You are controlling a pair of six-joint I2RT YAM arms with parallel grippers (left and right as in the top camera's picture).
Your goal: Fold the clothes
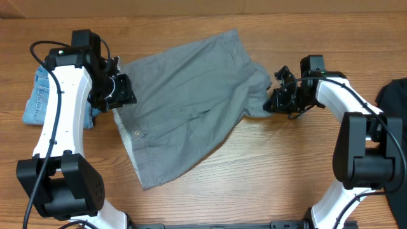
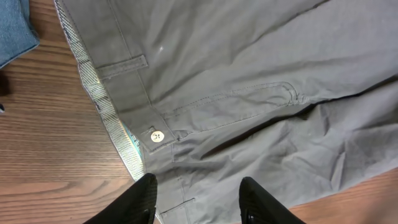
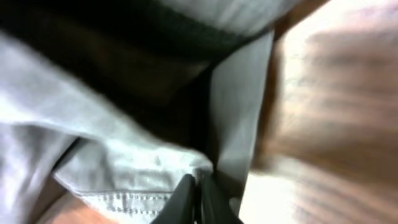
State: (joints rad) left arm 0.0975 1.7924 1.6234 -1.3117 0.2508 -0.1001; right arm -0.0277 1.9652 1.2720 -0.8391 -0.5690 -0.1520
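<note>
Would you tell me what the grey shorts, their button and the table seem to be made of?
The grey shorts look like matte woven cotton, going by soft creases and stitched seams. Their button looks like pale, slightly glossy plastic or shell. The table shows wood grain, possibly laminate.

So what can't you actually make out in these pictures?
Black garment: overhead, cut off by the right edge.
Denim shorts: overhead, partly hidden under the left arm.
Grey shorts: right wrist view is blurred, so how much hem the right gripper pinches is unclear.
</note>
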